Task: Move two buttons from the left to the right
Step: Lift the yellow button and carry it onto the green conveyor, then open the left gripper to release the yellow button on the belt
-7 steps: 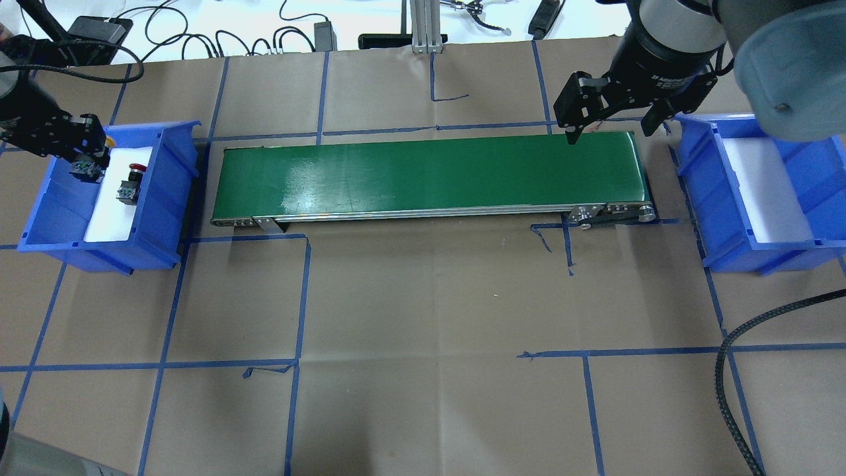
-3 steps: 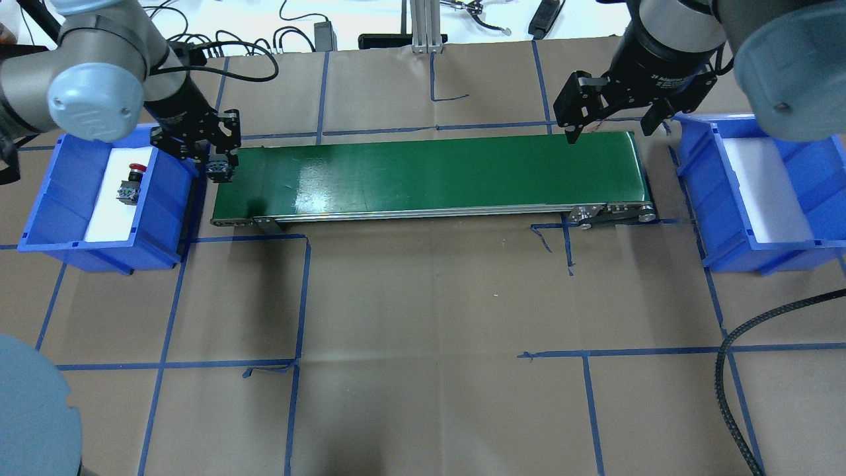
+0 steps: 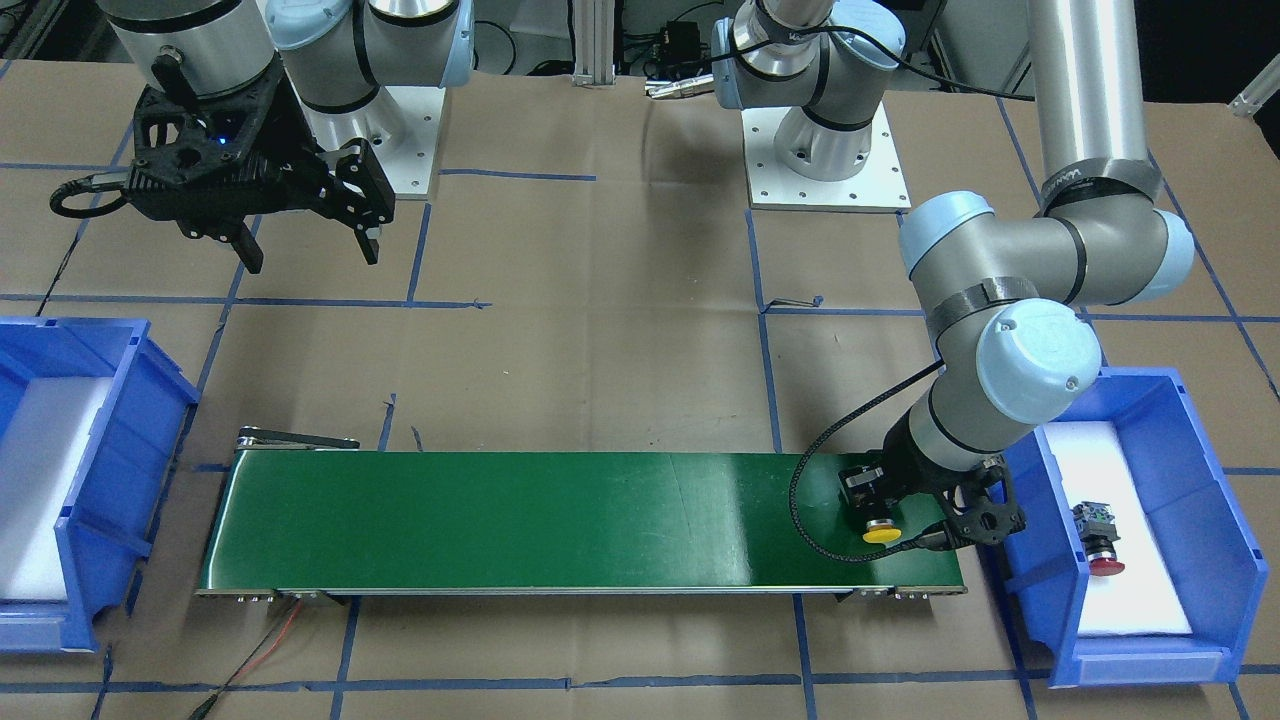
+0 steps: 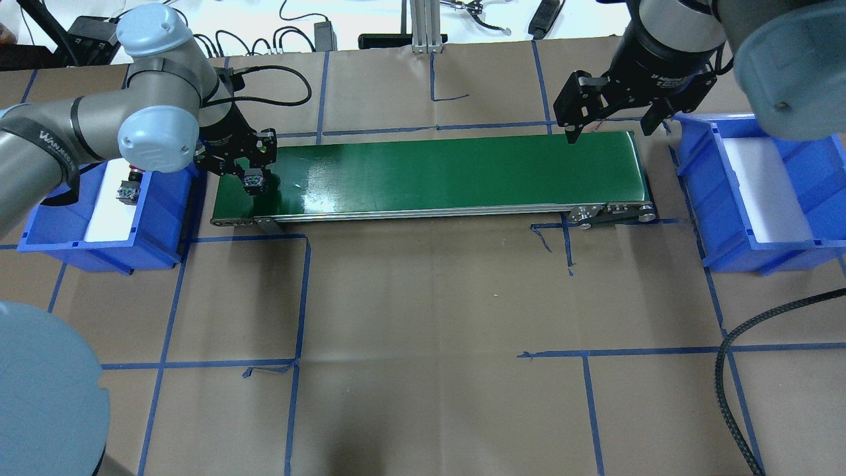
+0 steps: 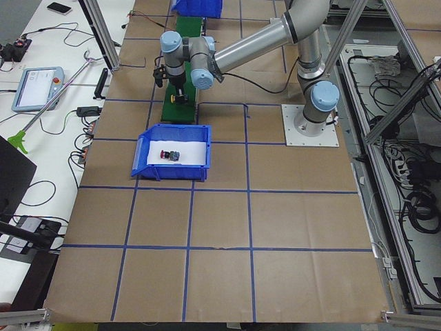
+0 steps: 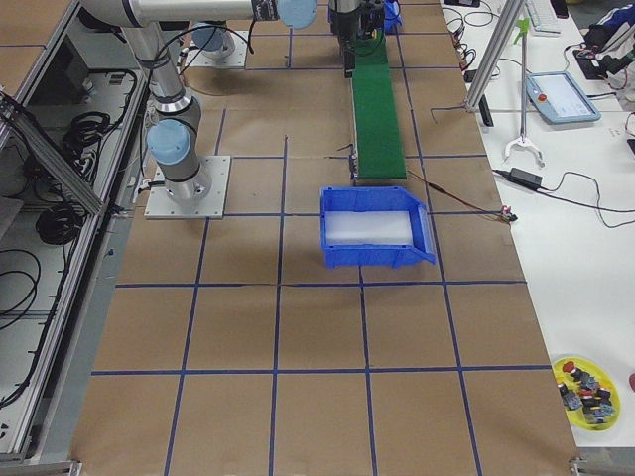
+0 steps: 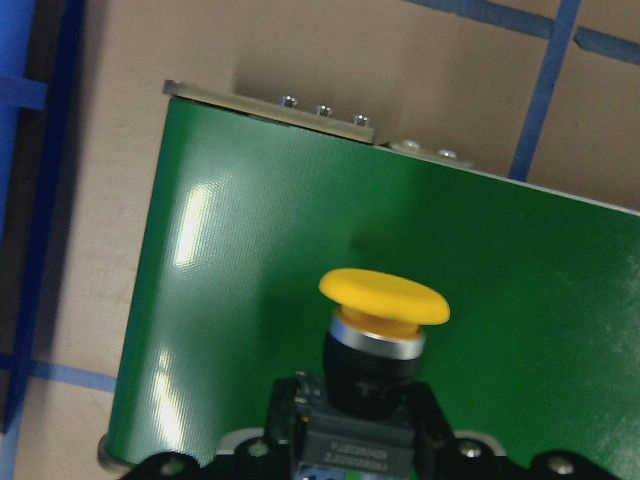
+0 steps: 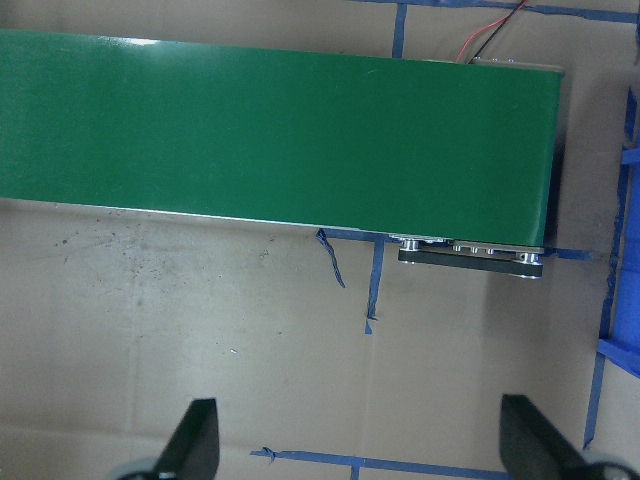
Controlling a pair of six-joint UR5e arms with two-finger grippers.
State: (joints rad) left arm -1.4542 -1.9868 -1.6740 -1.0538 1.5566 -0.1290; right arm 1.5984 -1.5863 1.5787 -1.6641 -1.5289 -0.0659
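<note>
My left gripper [image 4: 254, 181] is shut on the yellow-capped button [image 7: 385, 300], holding it by its grey block, low over the left end of the green conveyor belt [image 4: 449, 172]. Its yellow cap [image 3: 880, 535] also shows in the front view. The red-capped button [image 3: 1100, 540] lies on white foam in the left blue bin [image 4: 99, 254], partly hidden by my left arm in the overhead view. My right gripper [image 4: 616, 129] is open and empty, above the far edge of the belt's right end; its fingers [image 8: 195, 440] frame bare paper beside the belt [image 8: 280, 120].
The right blue bin [image 4: 694, 172] with white foam stands past the belt's right end. A black cable [image 4: 727, 370] loops over the table at front right. Blue tape lines cross the brown paper. Cables and boxes lie beyond the table's far edge.
My left arm has swung right from the left bin, carrying the yellow button to over the belt's left end. The red button and my right arm have not moved.
</note>
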